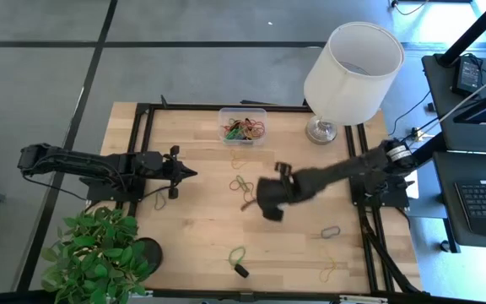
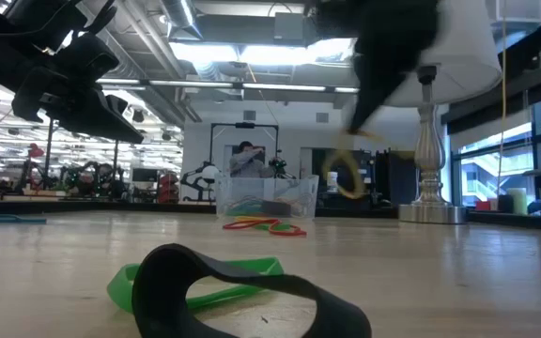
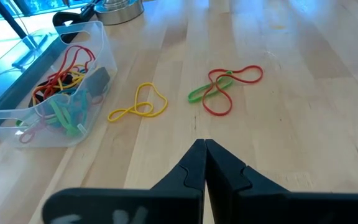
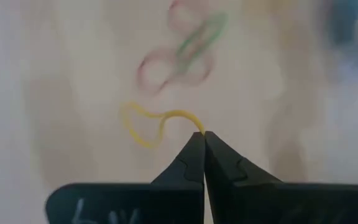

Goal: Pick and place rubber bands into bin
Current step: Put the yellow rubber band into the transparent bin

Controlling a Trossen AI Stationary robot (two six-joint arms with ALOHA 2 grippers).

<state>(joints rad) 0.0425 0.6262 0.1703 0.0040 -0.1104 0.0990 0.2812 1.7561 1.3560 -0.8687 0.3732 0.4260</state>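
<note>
Holding: yellow rubber band (image 4: 146, 126), pinched at the closed tips of the right tool (image 4: 204, 135), raised above mid-counter (image 1: 192, 228).
Left tool (image 3: 204, 144): closed, nothing held, parked at the counter's left side.
Loose bands: red-and-green tangle (image 3: 224, 89) and others scattered on the counter.
Bin (image 1: 243, 127): at the far edge, beside the lamp (image 1: 351, 72), several bands inside.

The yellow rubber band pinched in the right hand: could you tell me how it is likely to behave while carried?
The yellow rubber band dangles in a loose curl from the shut right hand, so it is probably floppy and light. Pinched only at one thin edge, it might slip out.
</note>
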